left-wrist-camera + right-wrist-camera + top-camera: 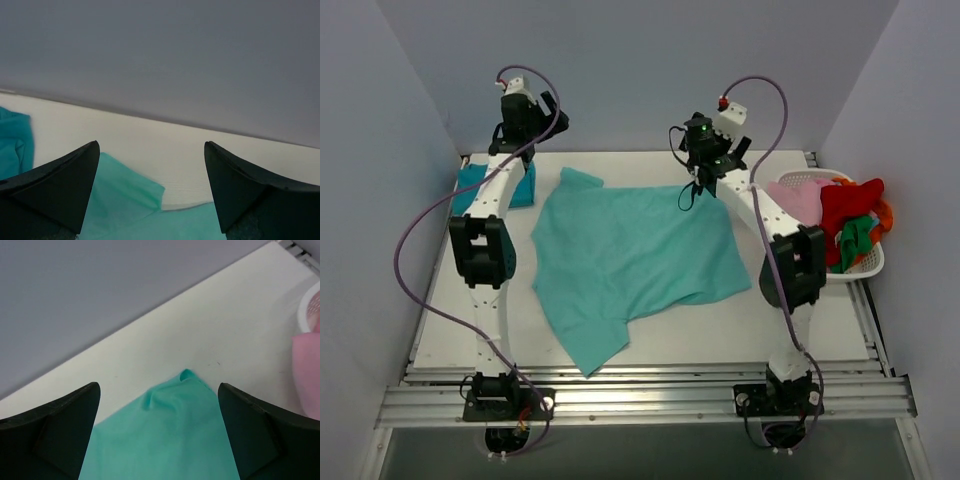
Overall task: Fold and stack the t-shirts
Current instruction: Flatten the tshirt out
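A light turquoise t-shirt lies spread, somewhat crumpled, across the middle of the table. A darker teal-blue t-shirt sits at the far left, partly hidden behind my left arm. My left gripper hangs open above the far left sleeve. In the left wrist view its jaws stand wide, with the turquoise t-shirt below and nothing between them. The darker t-shirt shows at that view's left edge. My right gripper is open over the far right corner. The shirt's corner lies free on the table well below the jaws.
A white basket at the right edge holds a pink garment, a red one and a green one. The pink garment shows at the right wrist view's edge. Grey walls enclose the table at the back and sides.
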Motion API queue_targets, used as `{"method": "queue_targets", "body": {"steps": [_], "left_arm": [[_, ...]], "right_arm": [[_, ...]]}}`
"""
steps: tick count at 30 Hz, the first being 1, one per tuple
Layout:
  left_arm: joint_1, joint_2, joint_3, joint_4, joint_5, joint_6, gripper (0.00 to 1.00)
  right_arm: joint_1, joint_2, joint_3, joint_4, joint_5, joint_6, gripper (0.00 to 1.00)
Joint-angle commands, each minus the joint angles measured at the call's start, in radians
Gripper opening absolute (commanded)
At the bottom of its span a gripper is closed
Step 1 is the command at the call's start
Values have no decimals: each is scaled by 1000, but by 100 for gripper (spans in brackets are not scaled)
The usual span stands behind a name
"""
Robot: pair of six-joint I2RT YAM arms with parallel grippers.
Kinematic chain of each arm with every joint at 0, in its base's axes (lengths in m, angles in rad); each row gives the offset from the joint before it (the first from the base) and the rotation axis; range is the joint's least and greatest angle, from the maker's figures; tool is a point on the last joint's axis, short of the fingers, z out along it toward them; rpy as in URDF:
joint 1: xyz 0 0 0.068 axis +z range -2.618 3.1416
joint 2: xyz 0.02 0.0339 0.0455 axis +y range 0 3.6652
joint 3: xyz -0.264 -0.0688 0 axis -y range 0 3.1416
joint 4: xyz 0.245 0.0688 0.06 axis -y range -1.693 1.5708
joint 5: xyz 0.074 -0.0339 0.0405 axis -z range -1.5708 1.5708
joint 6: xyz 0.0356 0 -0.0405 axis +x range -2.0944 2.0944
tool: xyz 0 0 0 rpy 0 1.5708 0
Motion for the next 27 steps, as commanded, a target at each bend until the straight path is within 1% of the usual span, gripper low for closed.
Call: {"method": "queue_targets", "body": {"steps": [1, 2, 3, 4, 5, 6, 7, 8, 9, 10, 11, 12, 13, 14, 15, 16, 17, 18, 19, 20, 21, 22, 25, 27], "left_arm": [[-13, -222, 5, 22, -15, 6, 94], [-18, -301, -85, 25, -30, 0, 94], [-18, -346, -139, 24, -44, -8, 94], [-26, -390, -200, 21, -52, -17, 94], [-33, -488, -275, 40, -85, -38, 94], [-42, -540, -440, 54, -96, -46, 94], [-74, -588, -528, 89, -116, -58, 94], [-94, -684, -614, 100, -168, -69, 94], [-116, -728, -771, 102, -191, -84, 94], [-142, -768, -847, 102, -217, -107, 94], [-200, -847, -918, 94, -242, -162, 94], [-234, -887, -1052, 82, -290, -201, 95], [-272, -926, -1119, 61, -326, -248, 95], [-365, -1000, -1186, 65, -361, -329, 95], [-419, -1035, -1246, 70, -428, -357, 95], [-471, -1062, -1324, 62, -464, -380, 95], [-568, -1107, -1345, 10, -501, -415, 95], [-610, -1121, -1356, -37, -533, -431, 95], [-645, -1131, -1370, -139, -586, -455, 95], [-674, -1150, -1383, -174, -607, -497, 95], [-709, -1159, -1399, -198, -611, -506, 95], [-720, -1168, -1437, -259, -610, -555, 95], [-759, -1230, -1512, -304, -596, -589, 96], [-783, -1303, -1575, -347, -610, -647, 96]], "right_arm": [[74, -239, -103, 5, 127, -40, 100], [80, -272, -141, -1, 119, -29, 100], [85, -304, -228, -5, 110, 0, 100], [87, -368, -277, 1, 98, 20, 100], [85, -402, -336, 17, 50, 34, 100], [80, -430, -391, 40, 20, 41, 100], [67, -480, -496, 63, -16, 63, 100], [61, -503, -544, 89, -46, 78, 100], [54, -519, -589, 97, -106, 90, 100], [53, -554, -677, 94, -123, 127, 100], [48, -571, -719, 84, -129, 158, 100], [48, -611, -762, 73, -139, 188, 99], [56, -634, -857, 76, -140, 228, 100], [77, -661, -905, 77, -133, 253, 100], [88, -687, -949, 71, -125, 276, 100], [94, -748, -994, 36, -126, 296, 100], [99, -784, -1076, 18, -126, 337, 100], [102, -818, -1114, -30, -125, 357, 100], [100, -896, -1149, -48, -131, 373, 100], [100, -939, -1207, -65, -137, 392, 100], [100, -1020, -1227, -108, -137, 402, 100], [102, -1057, -1241, -133, -142, 406, 100], [100, -1189, -1255, -255, -124, 423, 100], [99, -1264, -1255, -326, -102, 426, 100]]}}
